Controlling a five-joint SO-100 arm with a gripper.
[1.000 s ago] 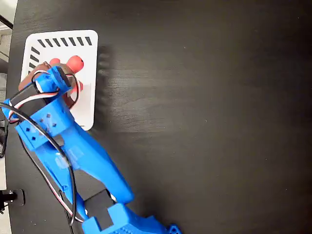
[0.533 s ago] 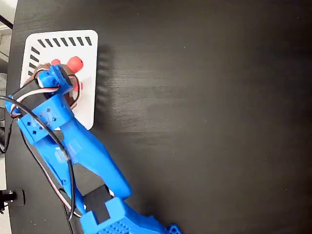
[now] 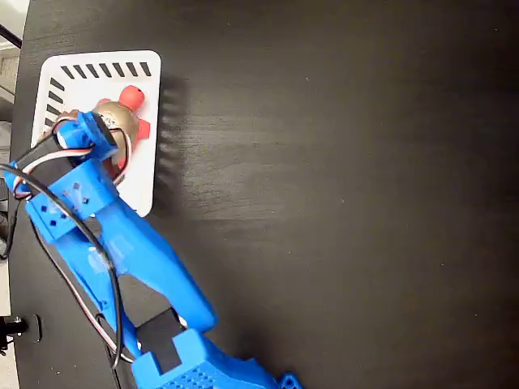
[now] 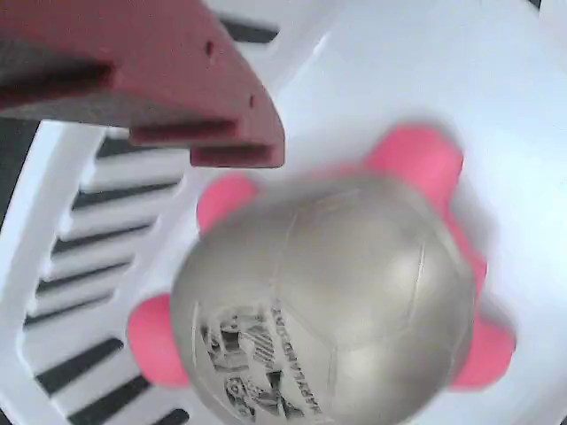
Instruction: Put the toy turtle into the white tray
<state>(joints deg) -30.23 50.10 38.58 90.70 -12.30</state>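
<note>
A: Turtle position? The toy turtle lay inside the white tray, resting on its floor toward the slotted end; in the wrist view its shell filled most of the frame, with the slotted wall just beside it.

B: Hand was directly over it. One reddish finger showed in the wrist view, standing off the shell with a gap between. Second finger not visible. Judged the hand apart, clear of the toy, but only one side seen.

A: Step, then: release stage, placement looked done. Next move would call for a straight lift and withdrawal, without clipping the tray wall or nudging the toy.

B: Heading: in the fixed view the red head pointed to the upper right, toward the slotted end wall. Long axis ran diagonally, head to tail, tail end hidden under the blue arm.

A: Tray sat at the left edge of the dark tabletop.
</note>
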